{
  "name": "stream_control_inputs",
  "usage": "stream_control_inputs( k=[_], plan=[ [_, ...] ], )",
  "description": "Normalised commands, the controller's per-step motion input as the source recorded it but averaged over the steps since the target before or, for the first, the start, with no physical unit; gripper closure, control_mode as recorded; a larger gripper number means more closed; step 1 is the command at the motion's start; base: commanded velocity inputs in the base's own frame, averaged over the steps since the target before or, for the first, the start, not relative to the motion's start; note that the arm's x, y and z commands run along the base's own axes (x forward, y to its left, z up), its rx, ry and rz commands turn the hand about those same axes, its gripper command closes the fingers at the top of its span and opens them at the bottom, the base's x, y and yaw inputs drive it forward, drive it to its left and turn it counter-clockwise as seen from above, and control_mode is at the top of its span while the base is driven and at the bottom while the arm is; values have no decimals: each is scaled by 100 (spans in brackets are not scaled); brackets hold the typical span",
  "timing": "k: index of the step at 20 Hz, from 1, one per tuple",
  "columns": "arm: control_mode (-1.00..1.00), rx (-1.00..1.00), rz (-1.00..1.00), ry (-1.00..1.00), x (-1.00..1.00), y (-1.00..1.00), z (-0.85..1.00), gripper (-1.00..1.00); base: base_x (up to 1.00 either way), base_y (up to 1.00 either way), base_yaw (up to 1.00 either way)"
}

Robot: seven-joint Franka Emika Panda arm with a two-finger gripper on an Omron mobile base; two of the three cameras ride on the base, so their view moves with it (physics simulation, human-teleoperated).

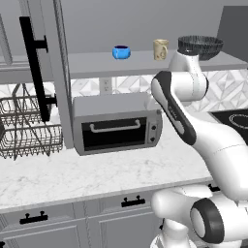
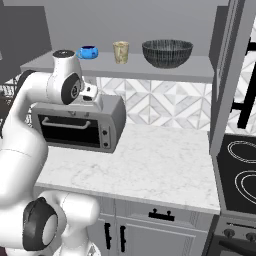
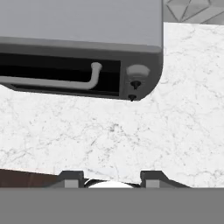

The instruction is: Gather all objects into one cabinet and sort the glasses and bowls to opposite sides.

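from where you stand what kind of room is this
A simulated home kitchen: a grey toaster oven on a white marble counter, a black glass cooktop beside it, and a wire dish rack.

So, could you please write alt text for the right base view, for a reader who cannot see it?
A grey shelf holds a blue mug, a cream mug and a wide dark bowl in a row, left to right. Below, a toaster oven sits on a marble counter, with the white arm rising at the left.

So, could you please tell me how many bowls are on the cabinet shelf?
1: a wide dark grey bowl at the right, beyond the cream mug.
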Motion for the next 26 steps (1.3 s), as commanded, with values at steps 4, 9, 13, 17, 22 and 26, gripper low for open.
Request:
stream_control_inputs(
  k=[4, 9, 13, 17, 22, 26],
  plan=[
    [-100, 0, 0, 0, -3, 0, -1, -100, 0, 0, 0],
    [-100, -1, 3, -28, -61, -2, 14, -100, 0, 0, 0],
    [-100, -8, 11, -51, -81, 0, 50, -100, 0, 0, 0],
    [-100, -2, 7, -55, -100, 0, 28, -100, 0, 0, 0],
    [-100, 8, 0, -36, -54, -4, 6, -100, 0, 0, 0],
    [-100, 25, 0, -47, -50, -6, 51, -100, 0, 0, 0]
  ],
)
